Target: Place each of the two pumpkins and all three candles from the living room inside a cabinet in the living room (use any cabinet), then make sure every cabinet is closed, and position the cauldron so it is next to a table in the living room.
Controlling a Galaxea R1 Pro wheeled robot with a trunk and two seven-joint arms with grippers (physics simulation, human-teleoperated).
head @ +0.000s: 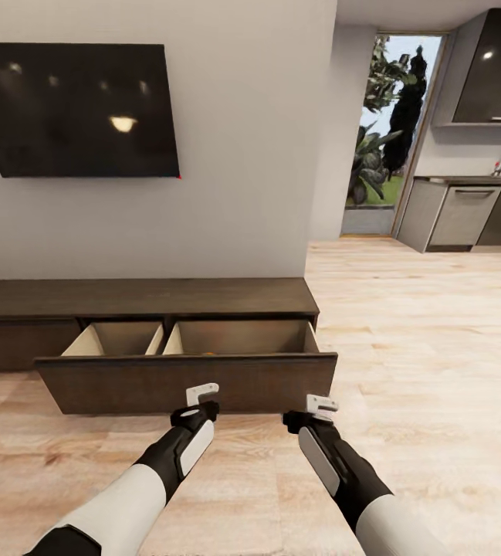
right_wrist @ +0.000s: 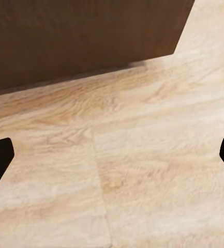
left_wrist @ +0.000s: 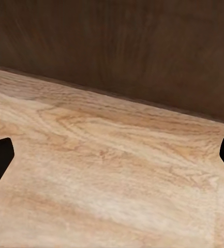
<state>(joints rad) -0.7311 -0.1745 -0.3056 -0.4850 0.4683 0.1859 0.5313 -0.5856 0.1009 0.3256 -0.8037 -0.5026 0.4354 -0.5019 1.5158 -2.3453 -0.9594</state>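
Note:
The low dark-brown cabinet (head: 142, 297) stands against the wall with its wide drawer (head: 188, 380) pulled out, showing two pale compartments. A sliver of orange, one pumpkin (head: 209, 353), peeks over the drawer front in the right compartment; the rest of it is hidden. Candles, cauldron and table are out of view. My left gripper (head: 201, 398) and right gripper (head: 321, 405) hang just in front of the drawer front, above the floor. Both are open and hold nothing, as the left gripper (left_wrist: 112, 155) and the right gripper (right_wrist: 112, 155) also show in the wrist views.
A black TV (head: 80, 108) hangs on the wall above the cabinet. Grey kitchen units (head: 458, 216) and a glass door (head: 389, 131) lie at the far right. Light wooden floor (head: 420, 347) stretches to the right of the drawer.

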